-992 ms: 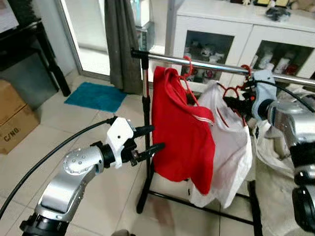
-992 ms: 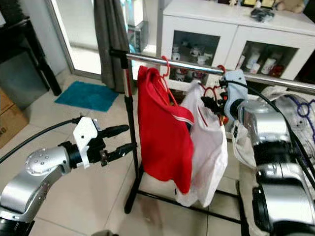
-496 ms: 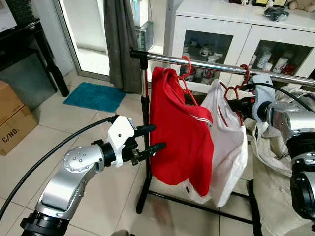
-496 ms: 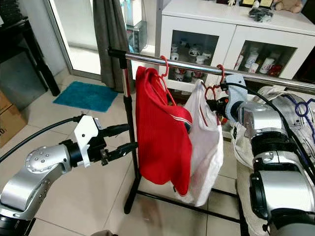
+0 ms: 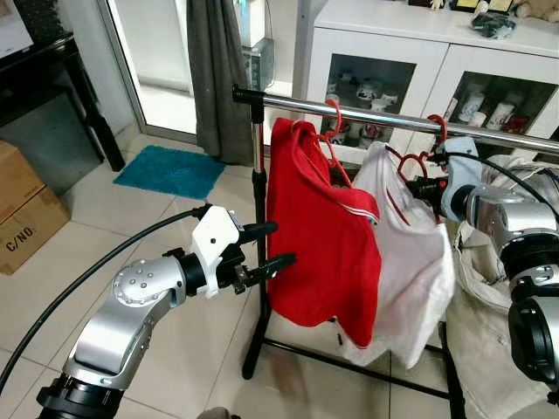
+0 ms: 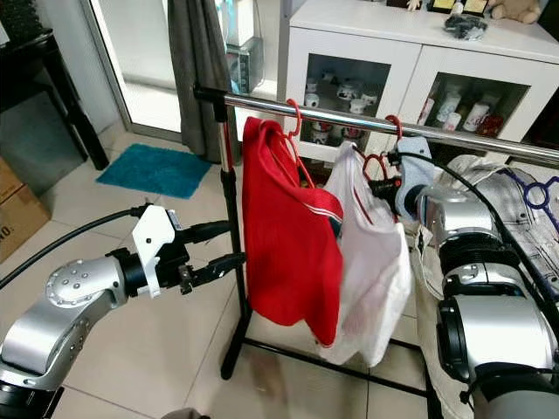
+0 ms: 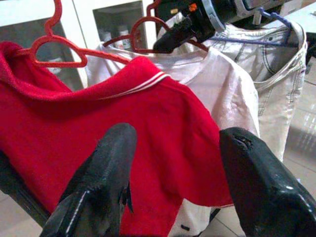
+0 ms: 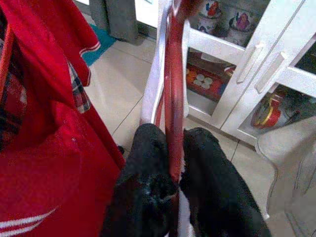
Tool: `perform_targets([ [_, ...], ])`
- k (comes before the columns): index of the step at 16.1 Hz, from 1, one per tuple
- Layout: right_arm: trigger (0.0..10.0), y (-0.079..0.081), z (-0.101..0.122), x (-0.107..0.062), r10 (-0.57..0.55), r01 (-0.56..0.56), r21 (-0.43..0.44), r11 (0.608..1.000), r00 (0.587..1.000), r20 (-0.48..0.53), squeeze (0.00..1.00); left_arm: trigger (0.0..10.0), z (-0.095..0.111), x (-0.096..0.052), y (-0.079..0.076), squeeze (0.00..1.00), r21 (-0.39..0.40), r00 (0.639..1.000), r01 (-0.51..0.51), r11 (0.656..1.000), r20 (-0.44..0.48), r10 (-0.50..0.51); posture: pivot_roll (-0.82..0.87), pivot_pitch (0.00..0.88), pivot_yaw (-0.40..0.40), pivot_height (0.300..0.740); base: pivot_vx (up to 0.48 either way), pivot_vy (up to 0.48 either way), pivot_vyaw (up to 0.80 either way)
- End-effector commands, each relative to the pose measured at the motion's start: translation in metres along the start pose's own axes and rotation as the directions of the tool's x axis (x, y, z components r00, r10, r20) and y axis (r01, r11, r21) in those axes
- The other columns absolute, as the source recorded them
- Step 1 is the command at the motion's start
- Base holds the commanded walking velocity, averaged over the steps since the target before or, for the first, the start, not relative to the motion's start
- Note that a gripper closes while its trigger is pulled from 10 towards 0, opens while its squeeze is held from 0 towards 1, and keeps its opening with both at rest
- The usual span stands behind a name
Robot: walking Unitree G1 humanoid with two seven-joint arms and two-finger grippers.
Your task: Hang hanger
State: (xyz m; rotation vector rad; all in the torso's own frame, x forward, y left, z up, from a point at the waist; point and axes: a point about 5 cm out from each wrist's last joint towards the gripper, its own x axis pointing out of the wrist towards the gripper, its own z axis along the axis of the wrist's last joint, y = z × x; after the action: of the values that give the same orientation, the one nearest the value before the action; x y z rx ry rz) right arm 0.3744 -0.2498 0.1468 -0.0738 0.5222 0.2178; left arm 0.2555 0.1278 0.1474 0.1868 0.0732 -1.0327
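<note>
A red hanger (image 5: 409, 163) carrying a white shirt (image 5: 410, 262) has its hook over the metal rail (image 5: 376, 111), to the right of a red shirt (image 5: 319, 236) on its own red hanger (image 5: 334, 118). My right gripper (image 5: 425, 185) is shut on the white shirt's hanger just below the hook; the right wrist view shows the red bar (image 8: 174, 98) pinched between both fingers. My left gripper (image 5: 279, 244) is open and holds nothing. It hovers at the red shirt's left edge, beside the rack's upright post (image 5: 258, 201).
A white glass-door cabinet (image 5: 419, 44) stands behind the rack. A grey curtain (image 5: 218, 78), a blue mat (image 5: 170, 172) and a cardboard box (image 5: 26, 209) lie to the left. A pile of light clothes (image 5: 489, 297) with a blue hanger (image 6: 541, 192) sits at the right.
The white shirt's lower part has swung to the right, and the right gripper has shifted slightly with the hanger. The left arm has held still.
</note>
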Motion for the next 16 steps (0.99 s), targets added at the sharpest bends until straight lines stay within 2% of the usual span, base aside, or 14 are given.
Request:
perform_targets([
  [1, 0.0, 0.000, 0.010, -0.001, -0.002, 0.002, -0.009, 1.000, 0.999, 0.038, 0.00, 10.0, 0.003, 0.003, -0.001, 0.00, 0.011, 1.000, 0.022, 1.000, -0.001, -0.022, -0.06, 0.000, -0.009, 0.740, 0.000, 0.000, 0.00],
  [10, 0.0, 0.004, 0.010, 0.002, 0.038, -0.038, -0.016, 0.999, 0.998, 0.046, 0.00, 10.0, 0.002, 0.002, 0.000, 0.00, 0.013, 1.000, 0.016, 1.000, 0.000, -0.016, -0.06, 0.000, -0.014, 0.740, 0.000, 0.000, 0.00],
  [12, 0.0, 0.003, 0.012, 0.000, 0.036, -0.035, -0.020, 0.999, 0.997, 0.072, 0.00, 10.0, 0.001, 0.002, 0.001, 0.00, 0.022, 1.000, -0.018, 1.000, -0.006, 0.018, -0.06, 0.000, -0.018, 0.740, 0.000, 0.000, 0.00],
  [13, 0.0, 0.000, 0.016, -0.003, 0.034, -0.033, -0.012, 0.999, 0.993, 0.116, 0.00, 10.0, -0.005, 0.003, 0.007, 0.00, 0.026, 0.993, -0.108, 0.994, -0.042, 0.109, -0.05, 0.000, -0.031, 0.740, 0.000, 0.000, 0.00],
  [14, 0.0, -0.001, 0.018, -0.007, 0.022, -0.020, -0.016, 1.000, 0.987, 0.158, 0.00, 10.0, -0.008, 0.004, 0.012, 0.00, 0.015, 0.980, -0.193, 0.981, -0.036, 0.194, -0.04, 0.000, -0.036, 0.740, 0.000, 0.000, 0.00],
  [16, 0.0, -0.002, 0.017, -0.010, 0.011, -0.007, -0.022, 1.000, 0.984, 0.175, 0.00, 10.0, -0.007, 0.006, 0.013, 0.00, -0.003, 0.973, -0.230, 0.973, -0.016, 0.230, -0.04, 0.000, -0.037, 0.740, 0.000, 0.000, 0.00],
])
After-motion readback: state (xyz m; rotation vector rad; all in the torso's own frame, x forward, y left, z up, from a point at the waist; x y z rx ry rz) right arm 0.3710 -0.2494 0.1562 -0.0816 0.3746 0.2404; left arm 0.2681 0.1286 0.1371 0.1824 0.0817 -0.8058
